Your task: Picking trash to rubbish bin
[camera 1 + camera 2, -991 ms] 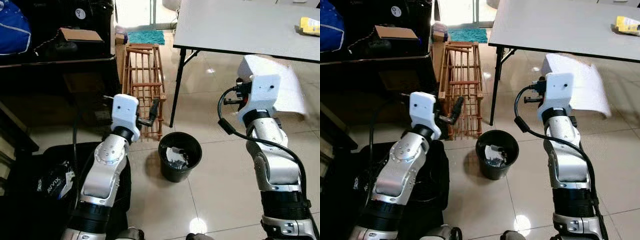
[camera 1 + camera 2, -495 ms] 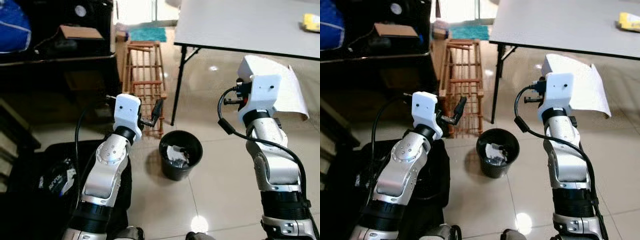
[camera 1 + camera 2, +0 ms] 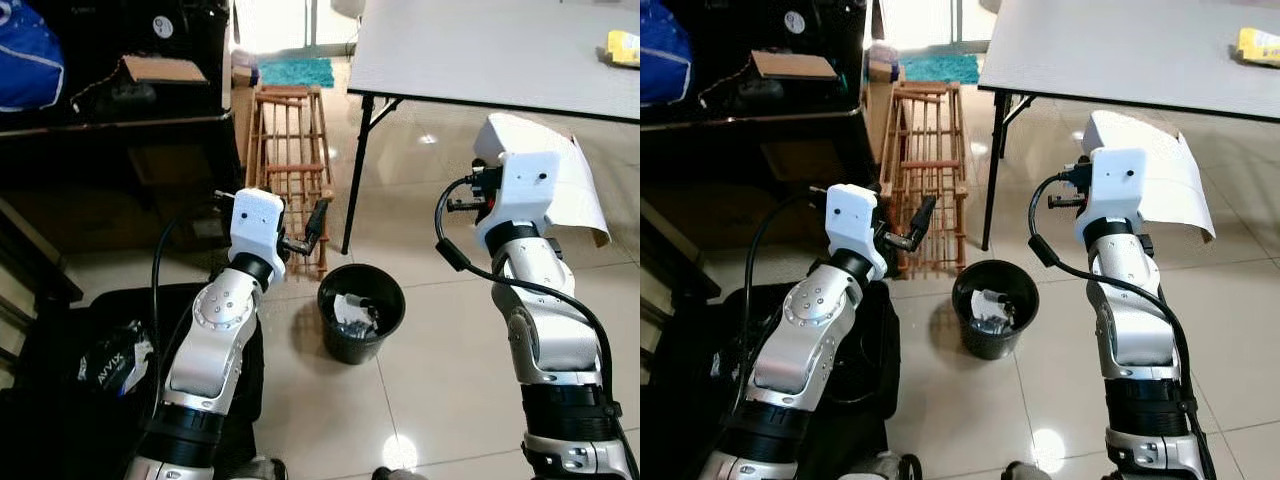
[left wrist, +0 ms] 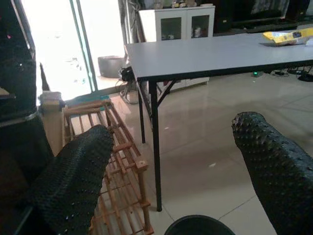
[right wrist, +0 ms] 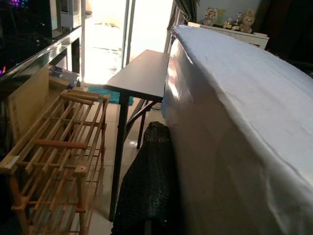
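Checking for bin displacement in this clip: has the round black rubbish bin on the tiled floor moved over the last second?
No. The round black rubbish bin sits at the same spot beside the foot of the wooden slatted rack, below the grey table's black leg.

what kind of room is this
Probably a living or utility room in a home. A grey folding table stands on a glossy tiled floor, a wooden rack sits beside a dark cabinet, and a small black bin with trash sits on the tiles.
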`<state>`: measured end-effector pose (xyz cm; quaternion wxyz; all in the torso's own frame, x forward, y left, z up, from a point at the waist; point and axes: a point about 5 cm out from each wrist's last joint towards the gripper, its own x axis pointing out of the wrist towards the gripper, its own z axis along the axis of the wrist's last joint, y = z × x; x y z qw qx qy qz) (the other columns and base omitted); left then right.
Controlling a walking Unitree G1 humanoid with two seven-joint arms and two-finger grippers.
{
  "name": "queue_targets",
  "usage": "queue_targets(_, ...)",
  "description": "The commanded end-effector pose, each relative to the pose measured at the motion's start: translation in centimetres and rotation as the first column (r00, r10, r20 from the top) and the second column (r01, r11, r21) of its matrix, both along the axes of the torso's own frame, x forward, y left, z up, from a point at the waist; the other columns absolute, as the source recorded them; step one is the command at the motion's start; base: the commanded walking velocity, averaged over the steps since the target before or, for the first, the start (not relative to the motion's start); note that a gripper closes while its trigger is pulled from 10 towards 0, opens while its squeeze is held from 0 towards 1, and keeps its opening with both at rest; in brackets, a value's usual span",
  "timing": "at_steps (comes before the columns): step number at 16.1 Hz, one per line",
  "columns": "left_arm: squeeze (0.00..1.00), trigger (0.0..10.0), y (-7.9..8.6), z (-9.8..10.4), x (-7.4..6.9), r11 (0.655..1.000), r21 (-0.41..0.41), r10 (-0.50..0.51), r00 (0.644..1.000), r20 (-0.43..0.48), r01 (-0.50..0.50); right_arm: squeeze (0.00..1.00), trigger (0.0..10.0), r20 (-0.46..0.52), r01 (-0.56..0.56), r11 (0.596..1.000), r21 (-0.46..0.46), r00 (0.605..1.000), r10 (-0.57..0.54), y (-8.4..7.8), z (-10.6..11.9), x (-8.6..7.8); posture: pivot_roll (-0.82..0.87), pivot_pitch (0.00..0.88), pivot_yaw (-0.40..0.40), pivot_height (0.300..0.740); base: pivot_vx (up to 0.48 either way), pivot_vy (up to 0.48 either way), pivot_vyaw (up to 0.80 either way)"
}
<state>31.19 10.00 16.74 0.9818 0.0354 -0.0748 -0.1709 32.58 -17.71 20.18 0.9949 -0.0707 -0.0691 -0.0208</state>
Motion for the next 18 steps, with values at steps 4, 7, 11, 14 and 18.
queue_targets(4, 0.0, 10.0, -0.25, 0.0, -0.21, 1.0, 0.006, -0.022, 1.0, 0.005, 0.022, 0.0, 10.0, -0.01, -0.003, 1.0, -0.015, 1.0, 0.003, 0.09, -0.13, -0.2, 0.0, 0.124, 0.015, 0.74, 0.424, 0.0, 0.0)
queue_targets(7, 0.0, 10.0, -0.25, -0.03, -0.25, 1.0, 0.006, -0.022, 1.0, 0.003, 0.022, 0.0, 10.0, -0.012, -0.005, 1.0, -0.016, 1.0, 0.004, 0.1, -0.14, -0.18, 0.0, 0.125, 0.016, 0.74, 0.437, 0.0, 0.0)
queue_targets(11, 0.0, 10.0, -0.28, -0.06, -0.29, 1.0, 0.008, -0.025, 1.0, 0.002, 0.025, 0.0, 10.0, -0.015, -0.005, 1.0, -0.019, 1.0, 0.005, 0.05, -0.18, -0.15, 0.0, 0.126, 0.017, 0.74, 0.437, 0.0, 0.0)
queue_targets(14, 0.0, 10.0, -0.34, -0.12, -0.32, 1.0, 0.007, -0.027, 1.0, -0.001, 0.027, 0.0, 10.0, -0.019, -0.008, 1.0, -0.021, 1.0, 0.007, 0.08, -0.23, -0.17, -0.01, 0.128, 0.018, 0.74, 0.429, 0.0, 0.0)
queue_targets(18, 0.0, 10.0, -0.48, -0.2, -0.36, 1.0, 0.006, -0.029, 1.0, -0.005, 0.029, 0.0, 10.0, -0.026, -0.01, 1.0, -0.025, 1.0, 0.01, 0.06, -0.28, -0.14, -0.01, 0.133, 0.014, 0.74, 0.427, 0.0, 0.0)
